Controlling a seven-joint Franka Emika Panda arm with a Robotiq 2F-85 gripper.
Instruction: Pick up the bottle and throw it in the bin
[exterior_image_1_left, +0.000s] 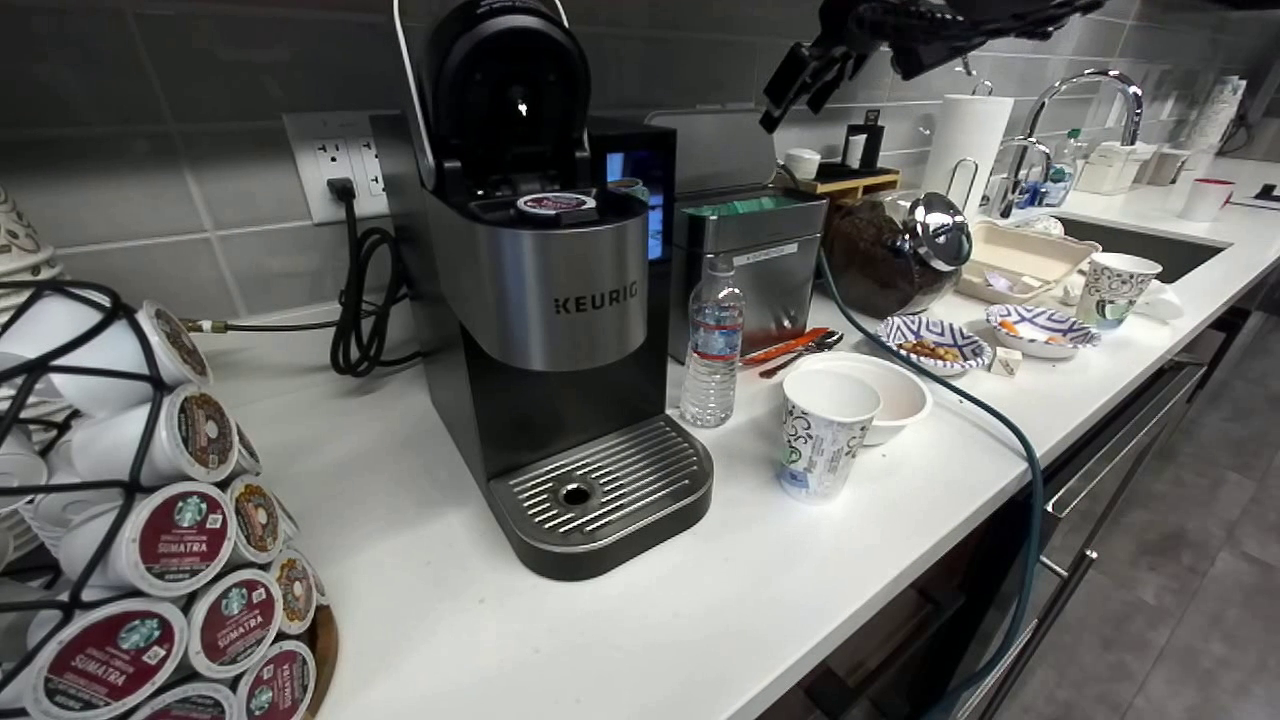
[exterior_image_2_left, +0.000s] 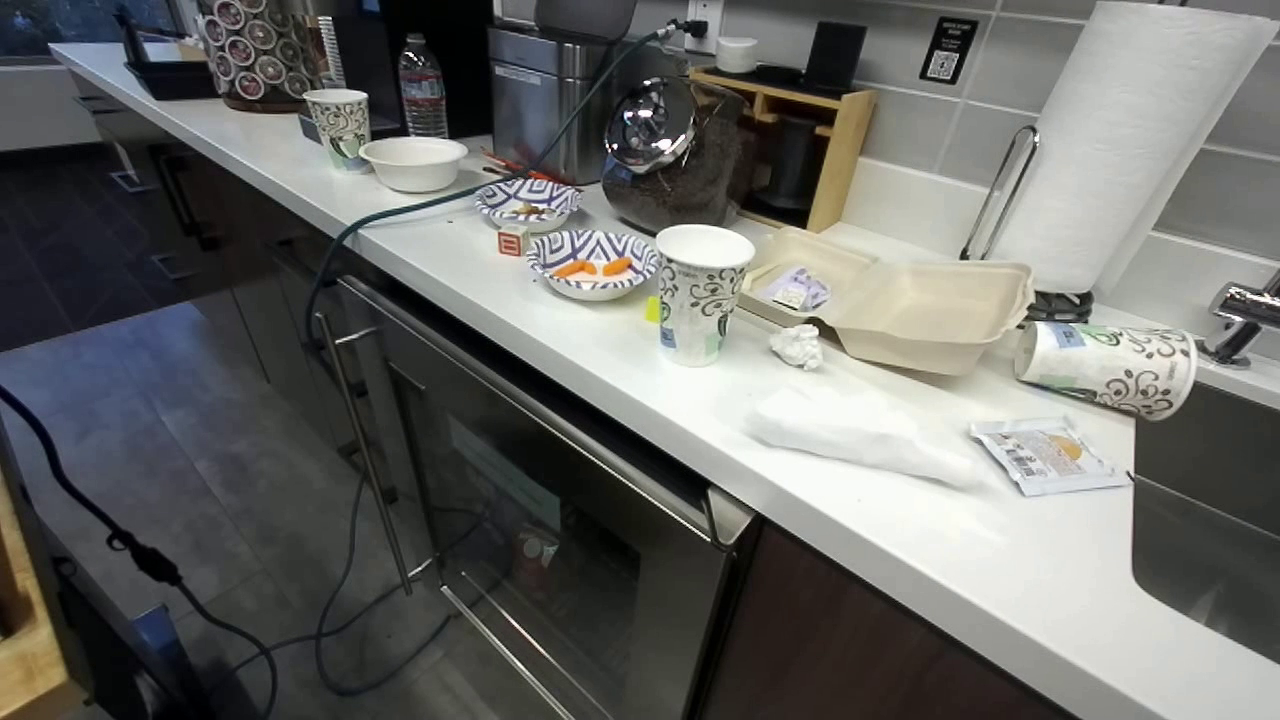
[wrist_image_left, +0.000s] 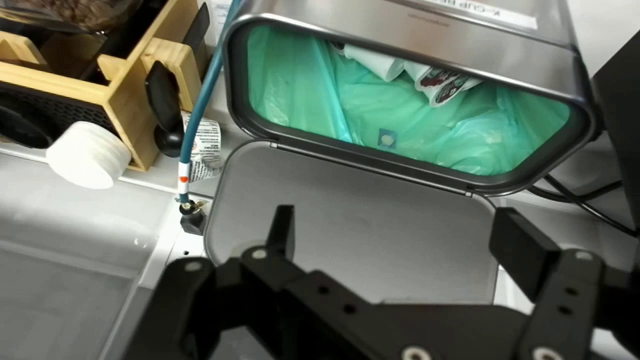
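In an exterior view the camera stands near the coffee machine (exterior_image_1_left: 550, 300), short of the gripper (exterior_image_1_left: 793, 112), facing along the counter (exterior_image_1_left: 430, 620) toward the sink (exterior_image_1_left: 1185, 250) beyond. In an exterior view from the sink end, it faces back to the bin (exterior_image_2_left: 535, 110) below the gripper, farther off. Both exterior views share bottle (exterior_image_2_left: 422, 92) and bin; the wrist view, behind the fingers (wrist_image_left: 522, 252), looks down into that bin.

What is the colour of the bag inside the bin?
The bag is green; the wrist view shows it best.

Gripper (wrist_image_left: 395, 220), 2 fingers (wrist_image_left: 522, 252) spread — bin (wrist_image_left: 350, 25) with coffee pods (wrist_image_left: 440, 85) in green liner (wrist_image_left: 290, 85).
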